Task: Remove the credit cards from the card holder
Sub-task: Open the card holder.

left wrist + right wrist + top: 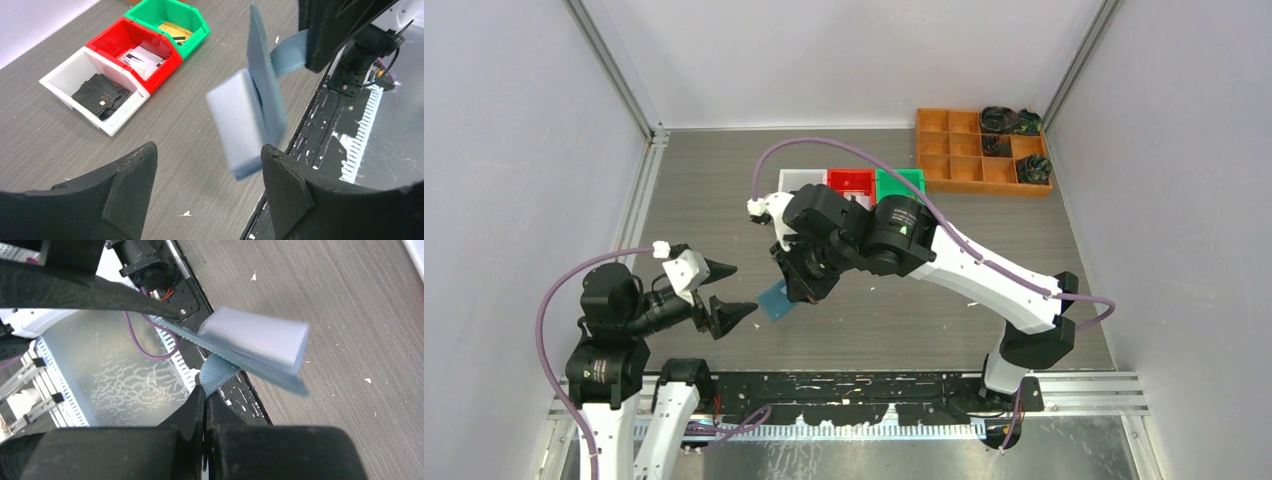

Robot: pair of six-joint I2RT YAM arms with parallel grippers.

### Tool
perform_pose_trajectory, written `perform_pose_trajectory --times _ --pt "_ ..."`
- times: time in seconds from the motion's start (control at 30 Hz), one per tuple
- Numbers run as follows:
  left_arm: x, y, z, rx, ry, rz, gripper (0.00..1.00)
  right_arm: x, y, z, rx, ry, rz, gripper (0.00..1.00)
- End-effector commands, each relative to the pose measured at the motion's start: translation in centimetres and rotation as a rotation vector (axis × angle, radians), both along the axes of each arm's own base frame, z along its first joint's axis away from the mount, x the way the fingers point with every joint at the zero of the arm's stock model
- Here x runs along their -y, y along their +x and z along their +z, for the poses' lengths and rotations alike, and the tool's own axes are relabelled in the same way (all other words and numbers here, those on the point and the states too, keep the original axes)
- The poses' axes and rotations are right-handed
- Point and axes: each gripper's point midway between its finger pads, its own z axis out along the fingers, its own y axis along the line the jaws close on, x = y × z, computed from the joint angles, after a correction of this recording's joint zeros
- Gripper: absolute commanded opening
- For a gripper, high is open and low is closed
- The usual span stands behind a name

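Observation:
The light-blue card holder hangs in the air above the table's near middle. My right gripper is shut on its small tab, with the jaws pressed together. The holder is open, and its pale pocket block stands out from the flat cover. It is blurred. I cannot make out any credit cards inside it. My left gripper is open and empty just left of the holder. In the left wrist view the holder's lower end sits between and beyond its fingertips, apart from them.
Three small bins stand at the back middle: white with black wallet-like items, red with white cards, and green. An orange compartment tray holds dark items at the back right. A black rail runs along the near edge.

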Motion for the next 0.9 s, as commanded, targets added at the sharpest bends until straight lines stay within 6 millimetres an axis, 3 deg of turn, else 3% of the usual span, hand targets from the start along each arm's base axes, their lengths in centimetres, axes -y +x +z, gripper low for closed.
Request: perform_pose_trajectory --times 0.0,0.2,0.4,0.67,0.87 --pt "-0.4 0.5 0.1 0.097 0.086 -0.026 0.75 0.5 -1.8 2.6 0.019 0.067 0.110 0.01" --pt "0.5 -0.4 0.4 0.078 0.090 -0.150 0.69 1.0 -3.0 3.0 0.007 0.086 0.163 0.01" --pt "2.5 -1.6 2.4 -0.025 -0.132 -0.230 0.74 -2.1 -5.1 5.0 -0.023 0.210 0.309 0.01" --pt "2.7 -2.6 2.8 -0.034 -0.167 -0.235 0.79 -3.9 -6.5 7.1 -0.045 0.302 0.424 0.01" --pt "3.3 -6.2 4.2 -0.073 -0.209 -0.353 0.77 -3.0 -5.8 7.1 0.030 0.274 0.433 0.01"
